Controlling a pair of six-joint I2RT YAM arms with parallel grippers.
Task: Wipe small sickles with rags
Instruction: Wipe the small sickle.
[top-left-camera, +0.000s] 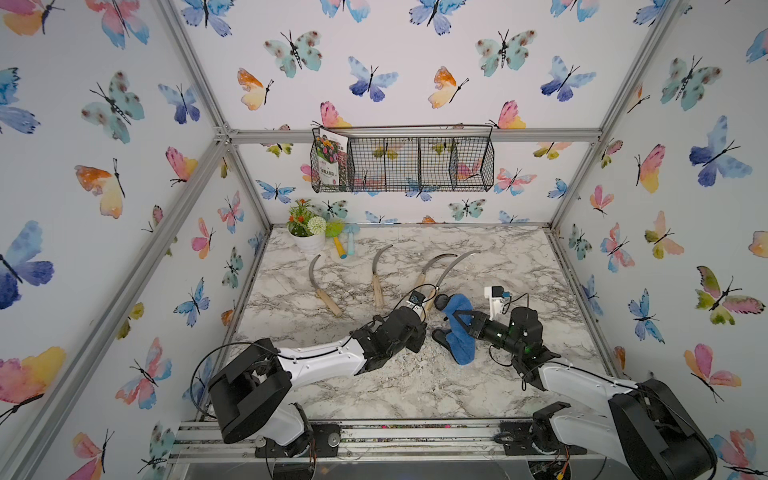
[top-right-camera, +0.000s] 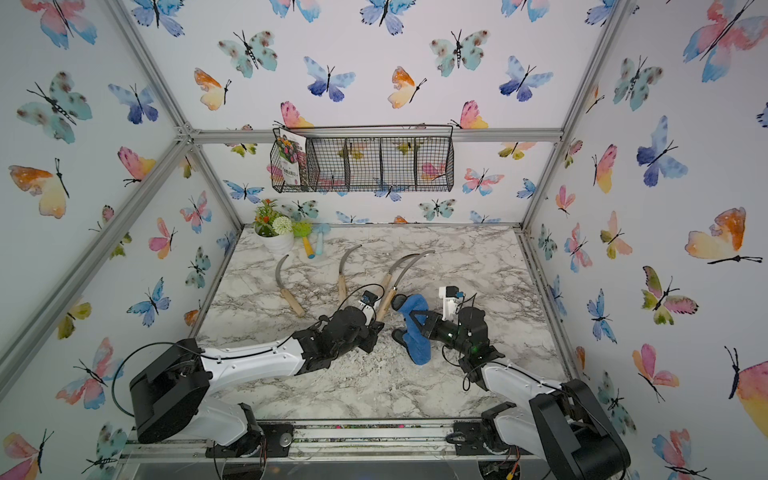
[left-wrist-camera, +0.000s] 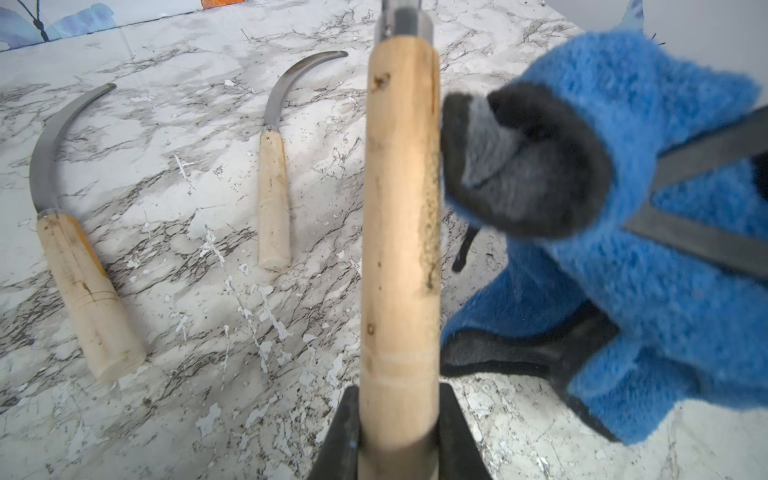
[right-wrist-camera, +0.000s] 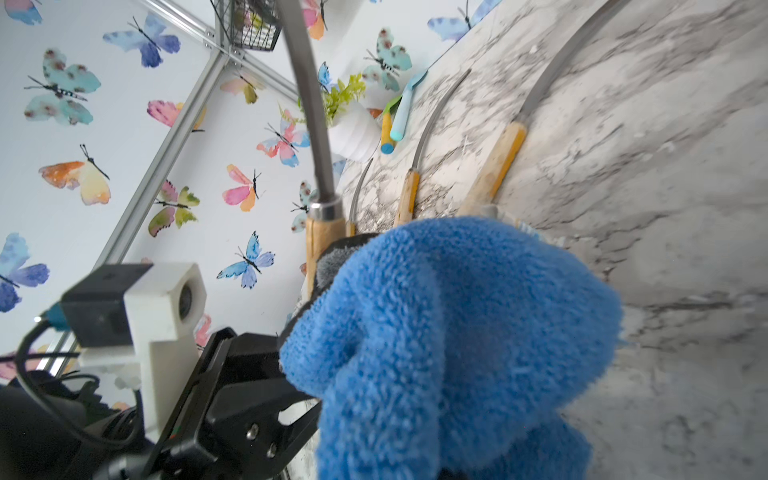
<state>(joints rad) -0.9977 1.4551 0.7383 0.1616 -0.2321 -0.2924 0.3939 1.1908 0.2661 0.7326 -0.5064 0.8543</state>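
My left gripper (left-wrist-camera: 399, 432) is shut on the pale wooden handle of a small sickle (left-wrist-camera: 399, 249), held off the marble table. Its grey blade (top-left-camera: 455, 264) curves away toward the back. My right gripper (top-left-camera: 457, 318) is shut on the blue fluffy rag (top-left-camera: 461, 340), which hangs down to the table. The rag's dark-trimmed upper end (left-wrist-camera: 528, 166) presses against the side of the held handle. In the right wrist view the rag (right-wrist-camera: 457, 332) hides that gripper's fingers. Three more sickles (top-left-camera: 322, 286) (top-left-camera: 378, 274) (top-left-camera: 428, 270) lie flat behind the grippers.
A white pot of flowers (top-left-camera: 309, 237) stands at the back left. Next to it lie toy tools with yellow and light-blue handles (top-left-camera: 345, 245). A black wire basket (top-left-camera: 415, 164) with a seed packet hangs on the back wall. Aluminium frame posts border the table (top-left-camera: 415, 386).
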